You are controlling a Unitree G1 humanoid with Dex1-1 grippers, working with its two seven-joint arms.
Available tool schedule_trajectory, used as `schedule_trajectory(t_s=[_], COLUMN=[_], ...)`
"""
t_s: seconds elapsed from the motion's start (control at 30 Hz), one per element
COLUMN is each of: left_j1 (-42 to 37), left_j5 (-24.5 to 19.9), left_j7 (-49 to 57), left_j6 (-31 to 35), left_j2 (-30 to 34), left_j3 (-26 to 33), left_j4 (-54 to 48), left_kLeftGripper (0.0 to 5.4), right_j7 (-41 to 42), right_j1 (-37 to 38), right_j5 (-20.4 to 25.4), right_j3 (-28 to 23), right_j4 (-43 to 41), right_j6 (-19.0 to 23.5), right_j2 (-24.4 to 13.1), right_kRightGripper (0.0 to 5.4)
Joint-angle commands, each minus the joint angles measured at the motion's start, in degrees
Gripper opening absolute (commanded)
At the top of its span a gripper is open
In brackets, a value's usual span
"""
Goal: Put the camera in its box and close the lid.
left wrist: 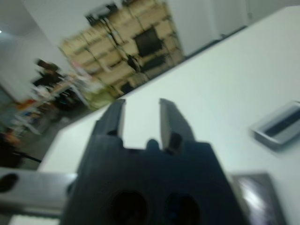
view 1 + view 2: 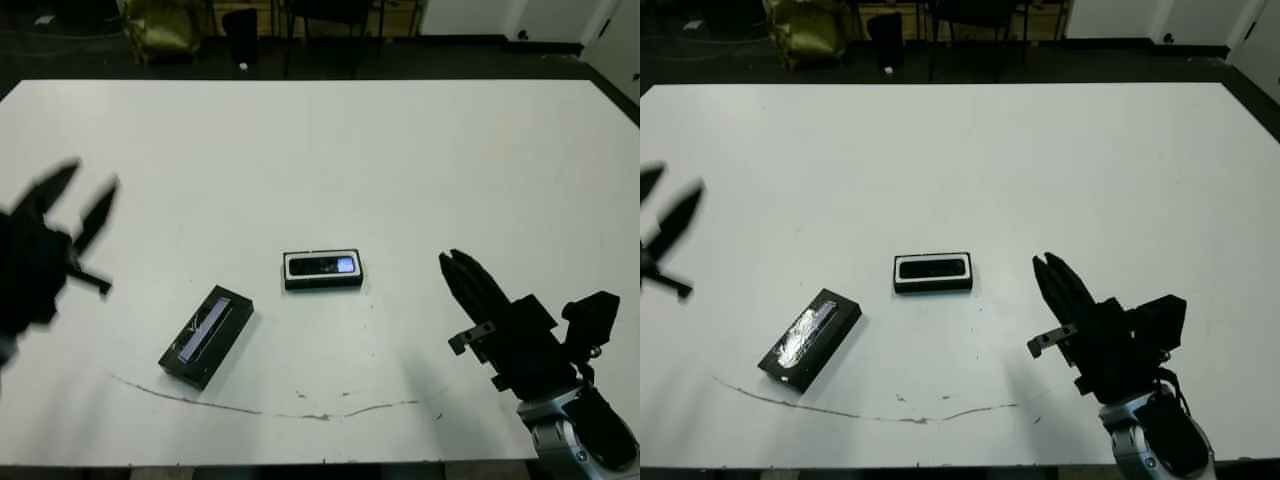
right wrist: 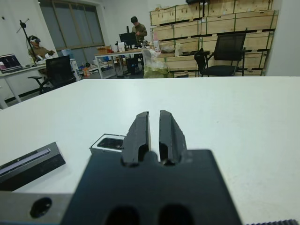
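The camera (image 2: 323,265) already lies inside the box (image 2: 322,270), its bluish screen at the end nearer the right arm, and the box sits flat around the middle of the white desk (image 2: 330,160). The lid (image 2: 206,335) is off: it rests on the desk near the box, on the left-arm side and closer to the robot, turned at a slant to the box, strip side up.

So the first half of the task looks done, and the closing step is what is in hand. Neither arm holds anything. The left gripper (image 2: 82,205) hangs above the desk well apart from the box, beyond the lid, its two fingers spread; it is blurred. The right gripper (image 2: 458,270) hovers near the box on the other side, its fingers drawn nearly together with only a narrow slit showing in the right wrist view.

The next move, as I judge it, calls for a grasp across the lid's narrow sides, then turning it to line up with the box and lowering it squarely.
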Motion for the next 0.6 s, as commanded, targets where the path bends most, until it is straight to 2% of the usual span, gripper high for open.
schedule_trajectory(t_s=[0.03, 0.2, 0.3, 0.4, 0.5, 0.6], left_j1=[6.6, 13.5, 16.7, 19.2, 20.8, 22.3], left_j5=[-1.7, -1.3, -1.3, 1.0, 2.0, -0.6], left_j7=[-0.2, 2.0, 3.3, 4.4, 4.9, 4.9], left_j6=[-1.5, -6.6, -9.4, -13.7, -16.5, -16.0], left_j2=[-1.0, -3.4, -4.9, -4.6, -4.0, -4.3], left_j3=[-2.7, -7.6, -10.5, -13.0, -14.3, -14.7], left_j4=[-1.8, -1.5, -0.8, 0.4, 1.5, 1.6], left_kLeftGripper=[2.76, 3.98, 4.67, 5.39, 5.39, 5.39], right_j7=[-0.1, 0.7, 1.1, 1.7, 2.6, 3.2], right_j1=[-0.2, -0.1, 0.4, 0.9, 1.1, 1.3], right_j5=[0.1, 1.9, 1.2, 0.7, 1.0, 0.1], right_j3=[0.4, 0.6, 0.7, 1.2, 1.7, 2.2], right_j4=[0.4, 1.5, 2.6, 3.3, 4.2, 6.2], right_j6=[1.6, 0.7, 0.1, -1.1, -2.3, -3.8], right_j2=[-0.8, 0.0, -0.5, -0.4, 0.0, 0.2], right_kRightGripper=[0.0, 0.0, 0.0, 0.0, 0.0, 0.0])
